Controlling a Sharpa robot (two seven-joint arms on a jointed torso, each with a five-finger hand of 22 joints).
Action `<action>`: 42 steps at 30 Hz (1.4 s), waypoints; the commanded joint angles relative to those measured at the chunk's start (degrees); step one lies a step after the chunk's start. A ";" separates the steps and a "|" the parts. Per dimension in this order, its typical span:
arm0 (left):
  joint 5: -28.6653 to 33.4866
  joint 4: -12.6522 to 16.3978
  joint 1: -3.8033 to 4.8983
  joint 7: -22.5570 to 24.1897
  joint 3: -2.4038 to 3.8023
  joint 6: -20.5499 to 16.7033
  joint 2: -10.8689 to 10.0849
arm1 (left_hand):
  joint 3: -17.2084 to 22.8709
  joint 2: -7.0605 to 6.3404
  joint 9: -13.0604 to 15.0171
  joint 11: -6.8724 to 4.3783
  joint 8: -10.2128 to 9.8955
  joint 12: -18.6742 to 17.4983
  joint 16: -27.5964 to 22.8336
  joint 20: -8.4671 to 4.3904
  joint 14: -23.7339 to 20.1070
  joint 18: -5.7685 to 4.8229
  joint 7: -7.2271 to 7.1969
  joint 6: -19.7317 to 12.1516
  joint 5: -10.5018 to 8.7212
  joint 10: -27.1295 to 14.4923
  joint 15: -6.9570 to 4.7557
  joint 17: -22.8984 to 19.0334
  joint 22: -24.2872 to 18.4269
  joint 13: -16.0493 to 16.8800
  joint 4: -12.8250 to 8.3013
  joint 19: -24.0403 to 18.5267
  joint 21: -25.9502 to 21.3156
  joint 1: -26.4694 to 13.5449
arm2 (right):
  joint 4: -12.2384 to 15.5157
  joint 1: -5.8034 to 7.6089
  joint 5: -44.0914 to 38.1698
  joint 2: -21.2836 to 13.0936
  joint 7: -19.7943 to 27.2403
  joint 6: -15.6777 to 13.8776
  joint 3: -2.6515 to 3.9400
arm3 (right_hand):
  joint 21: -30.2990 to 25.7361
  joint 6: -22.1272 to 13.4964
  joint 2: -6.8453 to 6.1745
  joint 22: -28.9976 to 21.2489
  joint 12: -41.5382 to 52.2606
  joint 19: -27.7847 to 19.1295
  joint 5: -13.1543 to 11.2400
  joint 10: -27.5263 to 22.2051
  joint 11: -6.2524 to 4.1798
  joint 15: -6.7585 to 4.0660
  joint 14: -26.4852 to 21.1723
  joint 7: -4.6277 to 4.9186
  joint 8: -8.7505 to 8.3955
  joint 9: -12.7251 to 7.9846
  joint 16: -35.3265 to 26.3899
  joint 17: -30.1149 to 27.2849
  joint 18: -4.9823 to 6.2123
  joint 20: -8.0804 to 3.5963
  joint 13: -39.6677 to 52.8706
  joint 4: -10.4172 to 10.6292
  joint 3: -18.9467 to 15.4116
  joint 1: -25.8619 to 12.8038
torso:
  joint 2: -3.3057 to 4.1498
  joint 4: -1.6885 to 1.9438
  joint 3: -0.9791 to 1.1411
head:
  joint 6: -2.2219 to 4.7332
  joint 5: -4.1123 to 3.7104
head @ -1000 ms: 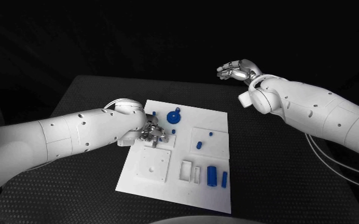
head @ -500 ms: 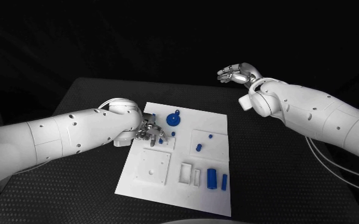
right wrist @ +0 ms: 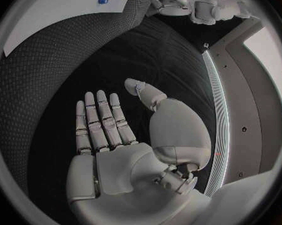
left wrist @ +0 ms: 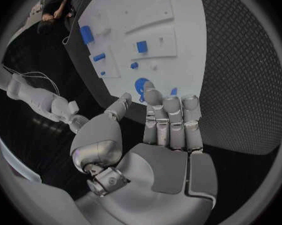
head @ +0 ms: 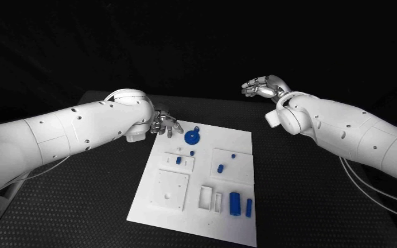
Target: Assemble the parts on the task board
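Observation:
The white task board (head: 186, 202) lies in the middle of the black table. On it are a round blue disc (head: 193, 138), small blue pieces (head: 179, 160) (head: 221, 168) and two blue cylinders (head: 235, 201) near its front right. My left hand (head: 166, 123) hovers at the board's far left corner, fingers partly curled and close together, holding nothing. The left wrist view shows that hand (left wrist: 172, 135) with the blue disc (left wrist: 141, 85) just past its fingertips. My right hand (head: 263, 86) is raised beyond the board's far right corner; its palm (right wrist: 116, 135) is flat and empty.
The board (left wrist: 147, 20) has raised square and slotted blocks (head: 171, 188) along its left and middle. Black table (head: 314, 202) extends on both sides of the board. The right wrist view catches the board's corner (right wrist: 60, 10) and my left hand (right wrist: 191, 5) far off.
My left hand has moved away from the board's left blocks and drawn back to the far left corner, fingers opening slightly. A small blue piece now shows where it was. The camera shifted slightly.

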 commanded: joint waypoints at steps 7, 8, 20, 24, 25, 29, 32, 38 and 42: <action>-1.09 -7.66 0.35 3.99 0.02 -3.52 3.52 | 0.10 -0.61 -3.37 2.68 -4.69 -6.57 -5.68 -5.34 -3.86 -2.50 3.04 -7.38 0.01 -4.42 2.83 -3.49 -2.05 -4.16 -0.34 -3.39 -4.40 5.57 | -0.30 -0.02 0.06 0.18 0.41 0.81 0.01 | -0.26 -0.02 -0.15 0.11 -0.12 -0.41 0.39 -0.09 0.44 0.41 -0.01 0.19 -0.03 -0.07 -0.28 -0.08 -0.97 0.08 -0.07 0.04 -0.53 -0.38 | 0.06 -0.01 -0.06 | 1.28 0.21; -1.46 -8.64 0.35 4.14 0.03 -3.41 3.99 | -0.08 -0.71 -3.94 3.00 -5.15 -7.33 -6.34 -5.01 -4.29 -2.67 3.37 -8.06 0.05 -4.92 3.22 -3.97 -2.30 -4.61 -0.20 -3.79 -4.98 6.19 | -0.30 -0.02 0.06 0.24 0.43 0.83 0.01 | -0.26 -0.03 -0.14 0.12 -0.12 -0.41 0.39 -0.09 0.44 0.41 -0.01 0.19 -0.03 -0.07 -0.28 -0.09 -0.97 0.08 -0.07 0.04 -0.55 -0.39 | 0.05 0.02 -0.06 | 1.33 0.24; -1.95 -17.05 0.26 5.52 -0.03 -1.97 8.33 | -1.25 -1.80 -5.49 3.38 -5.82 -8.21 -6.87 -4.48 -4.29 -2.70 3.79 -9.09 -0.11 -4.90 3.69 -4.73 -2.61 -5.26 1.71 -3.82 -5.80 6.37 | 0.13 -0.04 0.12 0.37 0.46 0.85 0.01 | -0.29 -0.06 -0.05 0.20 -0.12 -0.39 0.44 -0.09 0.42 0.39 0.00 0.19 -0.03 -0.09 -0.26 -0.09 -0.97 0.08 -0.06 0.08 -0.70 -0.51 | 0.18 -0.13 -0.11 | 1.28 0.24; -1.72 -19.11 0.12 6.22 -0.11 -0.91 9.37 | -1.51 -3.46 -5.91 3.45 -5.97 -8.30 -6.79 -4.47 -4.29 -2.52 3.86 -9.38 -0.24 -4.71 3.71 -4.81 -2.66 -5.34 3.97 -3.82 -6.01 4.87 | 0.31 -0.04 0.12 0.37 0.50 0.78 0.01 | -0.30 -0.08 0.00 0.23 -0.11 -0.38 0.46 -0.09 0.42 0.40 0.00 0.20 -0.03 -0.10 -0.26 -0.10 -0.96 0.06 -0.06 0.06 -0.71 -0.48 | 0.25 -0.18 -0.13 | 1.31 0.28; -1.70 -19.41 0.06 6.29 -0.14 -0.70 9.56 | -1.37 -3.88 -6.00 3.45 -5.97 -8.32 -6.75 -4.46 -4.31 -2.47 3.87 -9.43 -0.24 -4.70 3.70 -4.82 -2.64 -5.34 4.39 -3.81 -6.02 4.91 | 0.37 -0.04 0.12 0.34 0.50 0.78 0.01 | -0.31 -0.08 0.01 0.24 -0.11 -0.38 0.46 -0.09 0.42 0.40 0.00 0.20 -0.03 -0.10 -0.25 -0.10 -0.96 0.05 -0.06 0.05 -0.72 -0.47 | 0.24 -0.19 -0.11 | 1.30 0.32; -1.32 -20.98 -0.41 6.65 -0.20 0.83 10.50 | -1.19 -4.14 -6.10 3.45 -5.94 -8.31 -6.66 -4.45 -4.31 -2.42 3.88 -9.44 -0.24 -4.66 3.69 -4.81 -2.57 -5.32 4.74 -3.82 -6.00 5.21 | 0.67 -0.03 0.12 0.19 0.49 0.75 0.01 | -0.31 -0.08 0.03 0.26 -0.11 -0.38 0.47 -0.09 0.42 0.40 0.00 0.21 -0.03 -0.10 -0.25 -0.10 -0.96 0.04 -0.06 0.03 -0.72 -0.45 | 0.29 -0.18 -0.13 | 1.11 0.24; -1.32 -22.35 -0.92 6.73 -0.27 1.47 11.30 | -1.13 -3.82 -6.23 3.55 -6.00 -8.28 -6.60 -4.41 -4.38 -2.41 3.96 -9.62 -0.22 -4.54 3.75 -4.81 -2.50 -5.31 4.84 -3.88 -5.98 5.59 | 0.98 -0.03 0.12 0.10 0.49 0.72 0.02 | -0.32 -0.09 0.03 0.27 -0.11 -0.38 0.48 -0.09 0.43 0.40 -0.01 0.21 -0.03 -0.10 -0.25 -0.11 -0.95 0.04 -0.06 0.01 -0.73 -0.44 | 0.26 -0.17 -0.13 | 0.97 0.13; -1.13 -24.02 -1.81 6.89 -0.44 2.35 12.12 | -1.70 -2.51 -6.63 3.71 -6.10 -8.42 -6.49 -4.23 -4.63 -2.46 4.12 -9.92 -0.16 -4.58 3.91 -4.86 -2.26 -5.37 4.34 -4.15 -5.95 6.71 | 1.67 -0.02 0.12 -0.23 0.46 0.69 0.02 | -0.33 -0.10 0.02 0.30 -0.11 -0.37 0.49 -0.09 0.44 0.40 -0.01 0.22 -0.03 -0.11 -0.25 -0.11 -0.95 0.03 -0.06 -0.01 -0.75 -0.43 | 0.49 -0.34 -0.20 | 0.89 0.06; -1.24 -25.00 -2.42 6.91 -0.45 2.27 12.31 | -2.01 -2.23 -6.76 3.73 -6.11 -8.45 -6.47 -4.19 -4.70 -2.47 4.14 -9.97 -0.15 -4.61 3.95 -4.88 -2.20 -5.38 4.18 -4.22 -5.97 6.92 | 1.69 -0.02 0.12 -0.27 0.45 0.65 0.02 | -0.34 -0.10 0.01 0.31 -0.11 -0.37 0.50 -0.08 0.45 0.41 -0.01 0.24 -0.03 -0.11 -0.24 -0.11 -0.95 0.03 -0.06 -0.02 -0.77 -0.42 | 0.56 -0.39 -0.21 | 0.87 0.06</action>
